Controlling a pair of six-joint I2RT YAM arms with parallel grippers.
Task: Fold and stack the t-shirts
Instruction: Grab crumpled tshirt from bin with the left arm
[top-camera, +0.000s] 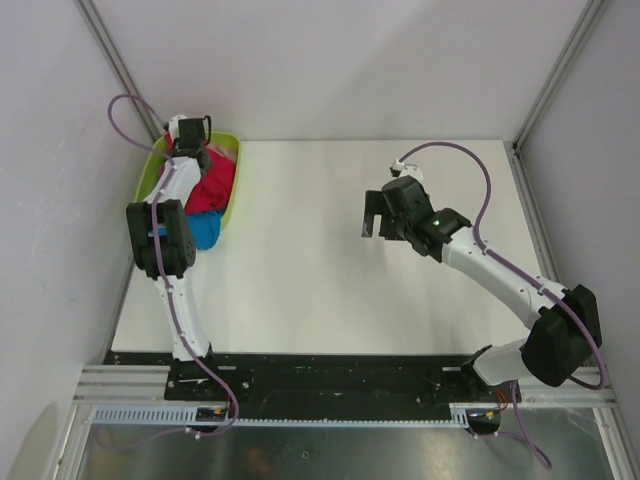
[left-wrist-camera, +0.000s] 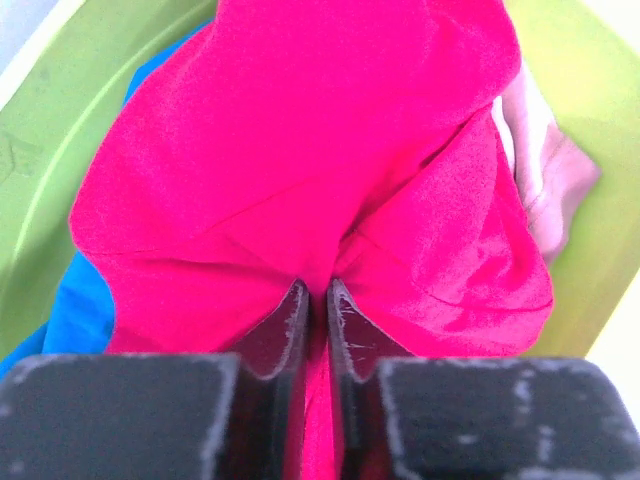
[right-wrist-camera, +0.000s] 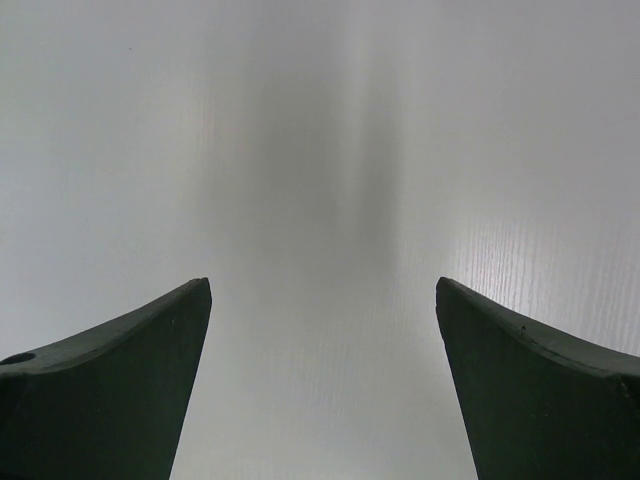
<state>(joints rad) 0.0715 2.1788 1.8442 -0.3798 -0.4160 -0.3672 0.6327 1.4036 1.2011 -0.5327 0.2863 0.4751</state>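
Red shirt (left-wrist-camera: 300, 150) is lying on top of the heap in the basket (left-wrist-camera: 60, 130), at the far left corner of the table (top-camera: 330, 250), with the blue shirt (left-wrist-camera: 85, 300) peeking out beneath it on one side and the pink shirt (left-wrist-camera: 545, 180) on the other. You are dealing with soft, light cloth that is likely going to sag, trail and drag its neighbours along, so a raised fold near the top is looking like the best hold. Your left claw (left-wrist-camera: 317, 300) is pinching just such a ridge of the red shirt, fingers nearly together with cloth between them. Your right claw (right-wrist-camera: 322, 290) is hanging wide open, holding nothing, over bare table, well apart from the basket.
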